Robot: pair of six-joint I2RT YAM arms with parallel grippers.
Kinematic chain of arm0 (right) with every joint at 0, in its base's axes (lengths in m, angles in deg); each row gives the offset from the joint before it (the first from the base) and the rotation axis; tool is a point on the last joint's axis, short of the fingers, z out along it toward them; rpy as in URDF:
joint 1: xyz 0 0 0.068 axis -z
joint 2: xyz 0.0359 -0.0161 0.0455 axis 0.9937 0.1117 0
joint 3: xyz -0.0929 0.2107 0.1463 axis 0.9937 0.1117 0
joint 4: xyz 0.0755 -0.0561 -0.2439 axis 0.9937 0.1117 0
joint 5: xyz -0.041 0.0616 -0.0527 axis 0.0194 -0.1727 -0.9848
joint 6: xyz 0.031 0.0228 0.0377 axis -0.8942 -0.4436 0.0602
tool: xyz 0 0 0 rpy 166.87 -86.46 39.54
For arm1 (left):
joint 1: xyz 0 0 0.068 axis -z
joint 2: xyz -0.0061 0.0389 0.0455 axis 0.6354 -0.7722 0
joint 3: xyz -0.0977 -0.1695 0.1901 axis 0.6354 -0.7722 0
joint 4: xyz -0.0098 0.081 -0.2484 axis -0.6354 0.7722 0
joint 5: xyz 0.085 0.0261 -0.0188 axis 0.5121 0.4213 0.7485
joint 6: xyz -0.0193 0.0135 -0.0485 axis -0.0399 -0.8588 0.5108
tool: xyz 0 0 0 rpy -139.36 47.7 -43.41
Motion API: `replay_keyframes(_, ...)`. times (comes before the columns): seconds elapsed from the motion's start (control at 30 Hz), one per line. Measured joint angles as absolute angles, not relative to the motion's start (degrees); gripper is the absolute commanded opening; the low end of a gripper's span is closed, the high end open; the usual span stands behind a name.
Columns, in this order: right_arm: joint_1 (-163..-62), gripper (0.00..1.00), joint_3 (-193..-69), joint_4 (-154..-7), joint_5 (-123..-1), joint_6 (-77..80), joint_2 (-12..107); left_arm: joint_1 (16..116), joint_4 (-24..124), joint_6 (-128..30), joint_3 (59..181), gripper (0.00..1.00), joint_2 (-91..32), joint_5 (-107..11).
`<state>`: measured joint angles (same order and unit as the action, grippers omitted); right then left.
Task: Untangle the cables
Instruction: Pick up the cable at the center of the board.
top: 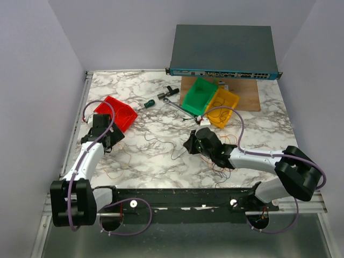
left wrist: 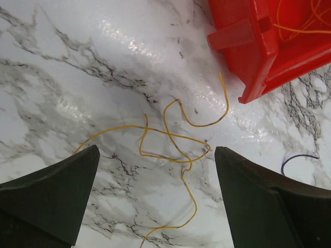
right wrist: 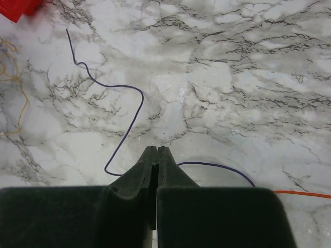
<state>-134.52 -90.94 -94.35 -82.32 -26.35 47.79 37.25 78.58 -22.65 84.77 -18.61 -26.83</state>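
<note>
Surface: white marble-patterned table top (top: 156, 80) boxed in by plain pale walls, with both arm bases along the near edge.
Far edge: a grey network switch (top: 223, 51) stands at the back, with a wooden board (top: 248, 98) lying in front of it.
Bins on the right: a green bin (top: 199, 97) and a yellow bin (top: 223, 105) sit touching, side by side, at the left end of the board.
Red bin (top: 119, 114): far left, just beyond the left arm's wrist. The left wrist view shows thin yellow and orange wires lying inside it.
Tools: a screwdriver (top: 149, 102) and a wrench (top: 176, 105) lie between the red bin and the green bin.
Cables (top: 223, 167): hair-thin loose wires are spread over the near half of the marble, around both grippers, with a cluster beside the right arm.
Yellow wire (left wrist: 176, 139): crosses over itself in loops flat on the marble, and one end curls up near the red bin's corner.
Purple wire (right wrist: 126, 111): snakes in from the far left, loops, passes out of sight behind the right fingers and reappears on their right side.
Orange wire (right wrist: 305, 194): a short stretch lies flat at the near right of the right wrist view.
Left gripper (left wrist: 156, 150): spread wide apart and holding nothing, with the yellow tangle lying in the gap between the fingers.
Right gripper (right wrist: 156, 150): jaws pressed together, leaving only a seam. Whether the purple wire is pinched or merely runs beneath cannot be told.
</note>
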Motion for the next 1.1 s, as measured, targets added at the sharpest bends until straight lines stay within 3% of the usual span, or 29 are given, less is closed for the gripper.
replay_keyframes(0.3, -134.52, 0.01, -90.0, -95.9, -80.4, -26.54, 47.55, 39.31, 81.33, -31.68, 90.92, 0.96, -27.22, -30.72)
replay_keyframes(0.47, -134.52, 0.01, -89.7, -96.29, -79.7, -26.54, 47.26, 46.78, 83.91, -38.34, 96.99, 0.92, -36.23, -27.7)
replay_keyframes(0.67, -134.52, 0.01, -89.5, -96.38, -79.35, -26.56, 46.78, 49.78, 86.62, -44.66, 102.35, 0.8, -46.59, -25.23)
replay_keyframes(0.73, -134.52, 0.01, -89.48, -96.4, -79.33, -26.56, 46.76, 49.69, 87.34, -45.71, 103.88, 0.66, -47.84, -24.43)
replay_keyframes(0.83, -134.52, 0.01, -89.46, -96.4, -79.35, -26.56, 46.76, 49.71, 88.06, -46.3, 104.88, 0.16, -48.95, -24.51)
replay_keyframes(0.9, -134.52, 0.01, -89.46, -96.4, -79.37, -26.54, 46.74, 49.67, 88.52, -46.76, 105.08, 0.0, -49.65, -24.32)
replay_keyframes(1.1, -134.52, 0.01, -89.32, -96.4, -79.39, -26.56, 46.43, 49.93, 89.5, -47.0, 104.05, 0.0, -49.19, -24.58)
